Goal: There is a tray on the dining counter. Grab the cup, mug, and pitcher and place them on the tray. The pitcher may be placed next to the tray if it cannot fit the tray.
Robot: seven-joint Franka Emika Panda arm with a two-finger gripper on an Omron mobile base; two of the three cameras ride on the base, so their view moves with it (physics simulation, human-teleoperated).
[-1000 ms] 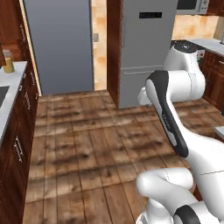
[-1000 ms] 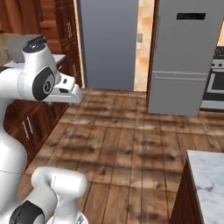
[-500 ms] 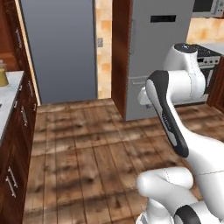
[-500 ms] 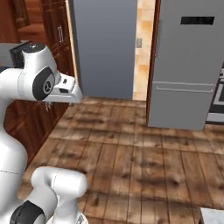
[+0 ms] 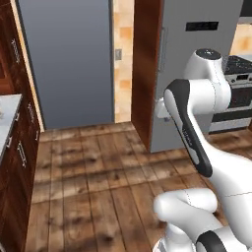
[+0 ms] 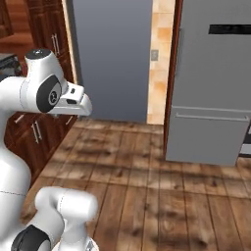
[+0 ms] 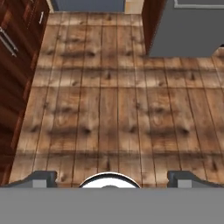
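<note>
Kitchen floor of brown wooden planks (image 7: 109, 100) underfoot, with a grey door panel (image 5: 69, 59) ahead, a strip of tan tiled wall (image 6: 158, 54) beside it and a steel refrigerator (image 6: 211, 83) to the right of that. Dark wood cabinets (image 7: 17, 74) run along the left; a sliver of pale desk top (image 5: 7, 123) sits at the left edge of the left base view (too little of it to say which counter it is). A stove front (image 5: 241, 93) peeks past the refrigerator.

My pincer (image 7: 111, 177) hangs over bare floor with its two dark tips spread wide apart at the bottom corners of the hand view, nothing between them: released and carrying nothing.

Task things: I cannot place the tray, the cup, the mug or the pitcher from these pictures, nor the dining counter. None of them lies within what the cameras take in here, so where they stand is unknown to me.

Progress, as a judgement: with an empty pincer and only floor, door and appliances around me, I read this as a travel phase between stations. The pictures give no evidence of any vessel set on the tray. I must therefore treat all three placements as unconfirmed and still ahead (cup, mug, pitcher). First need: reach a desk that carries one of them.
</note>
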